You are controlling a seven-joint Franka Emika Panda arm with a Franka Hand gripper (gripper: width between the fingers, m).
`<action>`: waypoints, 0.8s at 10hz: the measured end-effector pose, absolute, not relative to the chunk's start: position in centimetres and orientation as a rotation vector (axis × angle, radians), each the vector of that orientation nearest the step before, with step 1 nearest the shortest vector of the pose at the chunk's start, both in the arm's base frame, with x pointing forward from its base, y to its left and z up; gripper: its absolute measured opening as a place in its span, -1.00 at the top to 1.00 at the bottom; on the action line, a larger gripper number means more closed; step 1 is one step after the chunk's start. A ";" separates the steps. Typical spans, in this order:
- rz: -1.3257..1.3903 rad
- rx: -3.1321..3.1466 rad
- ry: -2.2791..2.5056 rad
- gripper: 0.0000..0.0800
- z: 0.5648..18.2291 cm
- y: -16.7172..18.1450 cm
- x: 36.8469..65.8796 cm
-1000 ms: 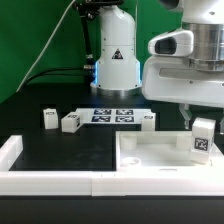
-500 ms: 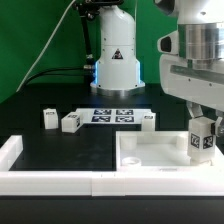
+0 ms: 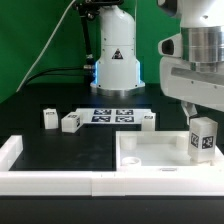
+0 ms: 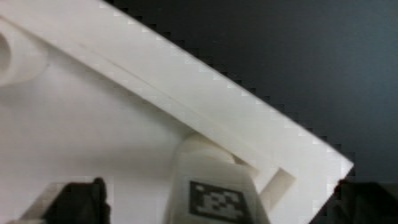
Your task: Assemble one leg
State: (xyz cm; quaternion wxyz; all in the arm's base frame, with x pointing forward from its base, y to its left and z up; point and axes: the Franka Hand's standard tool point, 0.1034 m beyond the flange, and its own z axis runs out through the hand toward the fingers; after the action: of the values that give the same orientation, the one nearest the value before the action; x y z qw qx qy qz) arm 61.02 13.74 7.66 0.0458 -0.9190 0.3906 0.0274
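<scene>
One leg (image 3: 204,140): a small white block-like post with a black-and-white square marker on its near face. It is released from the jaws of the gripper (image 3: 203,126), which are open wide, and it is slightly tilted. It sits at the exterior view's right, over the corner of the panel (image 3: 150,158), with its lower end level with the panel's raised rim; contact with the panel cannot be judged. One panel: white, flat and rimmed, lying on the black desk (image 3: 70,148). Three small white blocks (image 3: 70,122) stand in a loose row farther back on the desk, well apart from the leg. One marker board (image 3: 113,115) lies flat among them. In the wrist view the leg (image 4: 217,188) shows its marker just beside the panel (image 4: 107,120) edge, and one dark finger (image 4: 80,200) is blurred.
</scene>
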 end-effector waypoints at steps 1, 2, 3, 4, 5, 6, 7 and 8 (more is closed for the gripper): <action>0.075 -2.874 1.008 -0.61 7.6 13.7 61.1; 0.062 -2.941 0.795 -0.62 7.6 13.7 61.2; 0.043 -2.994 0.557 -0.62 7.7 13.7 61.4; 0.033 -3.020 0.380 -0.62 7.7 13.6 61.5; 0.026 -3.034 0.243 -0.62 7.7 13.5 61.5; 0.016 -3.043 0.052 -0.62 7.7 13.4 61.5; 0.006 -3.040 -0.131 -0.62 7.8 13.3 61.6; -0.003 -3.030 -0.281 -0.62 7.8 13.1 61.6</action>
State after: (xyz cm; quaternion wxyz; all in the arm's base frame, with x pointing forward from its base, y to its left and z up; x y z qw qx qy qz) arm 61.61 13.08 7.77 0.0493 -0.9945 -0.0921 -0.0009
